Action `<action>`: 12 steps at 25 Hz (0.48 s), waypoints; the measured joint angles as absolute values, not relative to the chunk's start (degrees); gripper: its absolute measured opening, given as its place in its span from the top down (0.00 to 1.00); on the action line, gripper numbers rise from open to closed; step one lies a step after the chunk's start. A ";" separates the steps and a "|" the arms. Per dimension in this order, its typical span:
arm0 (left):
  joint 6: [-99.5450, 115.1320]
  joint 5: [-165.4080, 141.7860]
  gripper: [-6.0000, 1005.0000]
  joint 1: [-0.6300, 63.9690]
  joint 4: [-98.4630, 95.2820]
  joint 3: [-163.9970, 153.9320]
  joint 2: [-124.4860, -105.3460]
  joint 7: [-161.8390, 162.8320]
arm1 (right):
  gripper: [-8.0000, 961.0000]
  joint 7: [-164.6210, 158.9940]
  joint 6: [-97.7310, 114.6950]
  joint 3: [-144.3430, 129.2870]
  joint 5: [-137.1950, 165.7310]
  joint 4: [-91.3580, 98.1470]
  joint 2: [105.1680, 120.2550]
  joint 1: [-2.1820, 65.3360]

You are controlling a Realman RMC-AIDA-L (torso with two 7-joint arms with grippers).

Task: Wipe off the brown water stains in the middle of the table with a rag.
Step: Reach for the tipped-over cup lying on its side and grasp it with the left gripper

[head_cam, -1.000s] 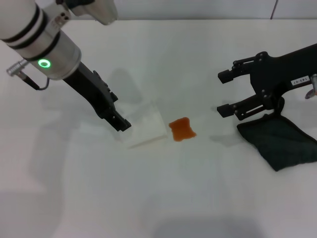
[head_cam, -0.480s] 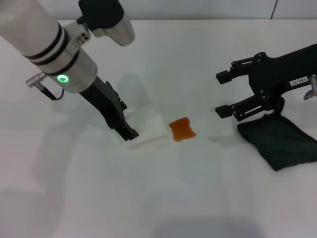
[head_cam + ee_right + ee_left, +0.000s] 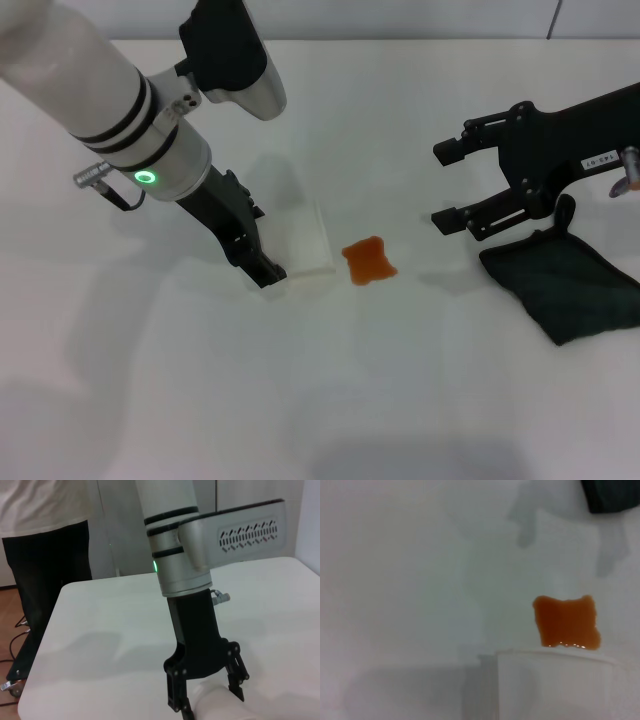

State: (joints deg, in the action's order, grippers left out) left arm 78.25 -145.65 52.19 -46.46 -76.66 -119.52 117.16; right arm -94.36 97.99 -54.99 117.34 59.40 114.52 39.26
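Note:
The brown water stain (image 3: pixel 368 260) (image 3: pixel 566 621) is a small orange-brown blotch in the middle of the white table (image 3: pixel 330 400). The rag (image 3: pixel 565 285) (image 3: pixel 612 495), dark green, lies flat at the right. My right gripper (image 3: pixel 442 187) hovers open just left of the rag, holding nothing. My left gripper (image 3: pixel 280 262) (image 3: pixel 207 700) points down at a white cup (image 3: pixel 305 240) (image 3: pixel 555 685) (image 3: pixel 220 705) lying directly left of the stain. Its fingers (image 3: pixel 177 705) stand spread on either side of the cup.
A person in dark trousers (image 3: pixel 45 555) stands past the table's far-left edge in the right wrist view. Bare white tabletop stretches in front of the stain and behind it.
My left arm has swung right and down, bringing its fingers over the white cup. The cup, the stain and the rag stay in place. The right gripper has barely shifted.

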 joint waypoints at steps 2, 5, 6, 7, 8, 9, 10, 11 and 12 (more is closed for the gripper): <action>77.02 -145.39 0.14 51.90 -46.17 -77.64 -119.48 116.74 | 0.12 -94.33 97.96 -55.00 117.34 59.38 114.52 39.27; 75.96 -145.27 0.14 51.88 -45.34 -78.99 -119.49 116.33 | 0.12 -94.19 97.89 -55.01 117.33 59.31 114.52 39.28; 75.58 -145.24 0.14 51.87 -45.17 -79.47 -119.51 116.24 | 0.12 -94.14 97.88 -55.02 117.33 59.30 114.54 39.29; 75.07 -145.21 0.14 51.81 -45.04 -79.94 -119.53 116.14 | 0.12 -94.13 97.86 -55.02 117.33 59.30 114.56 39.29; 74.58 -145.17 0.14 51.67 -44.97 -80.39 -119.55 116.06 | 0.12 -94.11 97.84 -55.02 117.33 59.27 114.60 39.29; 74.23 -144.92 0.14 51.52 -44.97 -80.79 -119.55 115.97 | 0.12 -94.09 97.82 -55.02 117.33 59.25 114.60 39.29; 74.01 -144.55 0.14 51.35 -44.97 -81.12 -119.55 115.83 | 0.12 -94.08 97.81 -55.03 117.34 59.22 114.60 39.29; 73.91 -143.99 0.14 51.23 -45.00 -81.37 -119.54 115.64 | 0.12 -94.07 97.81 -55.10 117.34 59.19 114.61 39.27; 73.89 -143.66 0.14 51.17 -45.05 -81.46 -119.53 115.53 | 0.12 -94.08 97.81 -55.20 117.33 59.18 114.61 39.23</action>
